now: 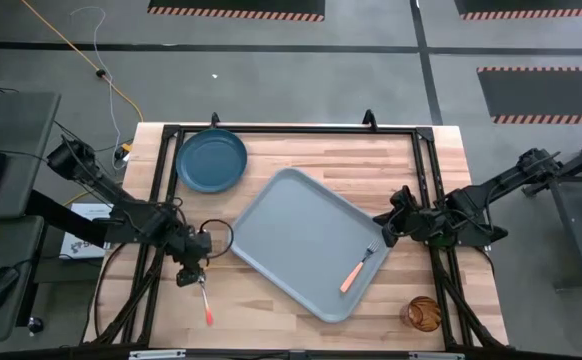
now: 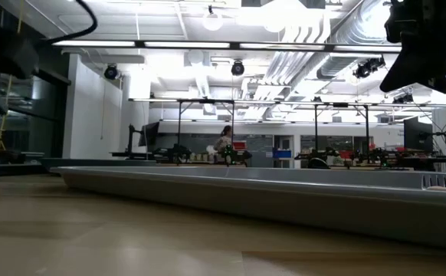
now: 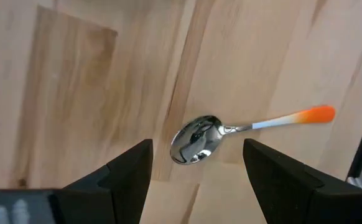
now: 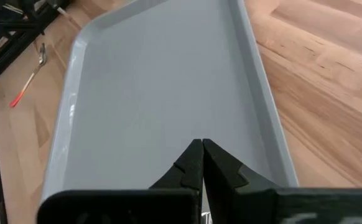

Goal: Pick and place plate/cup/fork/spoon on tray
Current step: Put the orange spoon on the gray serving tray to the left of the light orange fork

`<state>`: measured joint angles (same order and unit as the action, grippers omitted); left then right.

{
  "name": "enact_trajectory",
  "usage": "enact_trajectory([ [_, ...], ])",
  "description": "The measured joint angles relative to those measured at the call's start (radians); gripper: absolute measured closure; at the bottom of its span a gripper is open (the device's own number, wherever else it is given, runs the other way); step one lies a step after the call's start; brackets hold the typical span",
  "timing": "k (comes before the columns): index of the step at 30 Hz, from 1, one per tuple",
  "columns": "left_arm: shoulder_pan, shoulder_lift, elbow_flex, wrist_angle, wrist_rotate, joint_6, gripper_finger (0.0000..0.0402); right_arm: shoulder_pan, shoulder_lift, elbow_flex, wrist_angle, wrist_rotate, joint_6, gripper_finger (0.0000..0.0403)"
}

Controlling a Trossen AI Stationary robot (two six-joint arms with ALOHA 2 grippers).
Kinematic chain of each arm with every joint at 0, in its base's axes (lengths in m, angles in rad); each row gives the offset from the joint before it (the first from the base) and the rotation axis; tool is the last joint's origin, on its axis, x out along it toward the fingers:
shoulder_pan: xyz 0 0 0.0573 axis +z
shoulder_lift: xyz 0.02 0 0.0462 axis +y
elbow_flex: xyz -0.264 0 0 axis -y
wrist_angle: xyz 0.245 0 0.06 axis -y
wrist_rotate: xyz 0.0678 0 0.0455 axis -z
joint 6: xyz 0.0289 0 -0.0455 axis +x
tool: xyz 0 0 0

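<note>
Bright ceiling lights [image 2: 284, 15] glare in the low view; the near table [image 2: 131, 230] there is blurred.

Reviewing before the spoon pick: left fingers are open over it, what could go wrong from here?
1. The spoon lies flat on the wood, and the left gripper brackets only its rounded bowl, so the fingers may slip off or scrape the table.
2. A grip at the bowl leaves the long handle free; the spoon could swing or tilt when lifted.
3. The fork already lies on the tray, near the shut right gripper; crossing arms there could knock it.
</note>
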<state>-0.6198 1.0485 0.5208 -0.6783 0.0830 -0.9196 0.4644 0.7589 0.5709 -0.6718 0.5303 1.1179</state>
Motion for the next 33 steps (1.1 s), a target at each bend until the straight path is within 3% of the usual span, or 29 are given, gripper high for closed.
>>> enact_trajectory([
  [9,-0.033,0.009,-0.091,0.082,0.003,-0.088,0.0161,0.0,0.0,0.0,0.0,0.012,0.007,0.0403],
  [21,-0.06,0.025,-0.148,0.207,0.01,-0.082,0.0167,0.0,0.0,0.0,0.0,0.024,0.007,0.0403],
  [27,-0.062,0.046,-0.148,0.202,-0.008,-0.101,0.0228,0.0,0.0,0.0,0.0,0.029,0.007,0.0403],
  [33,-0.062,0.048,-0.151,0.203,-0.018,-0.154,0.0345,0.0,0.0,0.0,0.0,0.057,0.008,0.0403],
])
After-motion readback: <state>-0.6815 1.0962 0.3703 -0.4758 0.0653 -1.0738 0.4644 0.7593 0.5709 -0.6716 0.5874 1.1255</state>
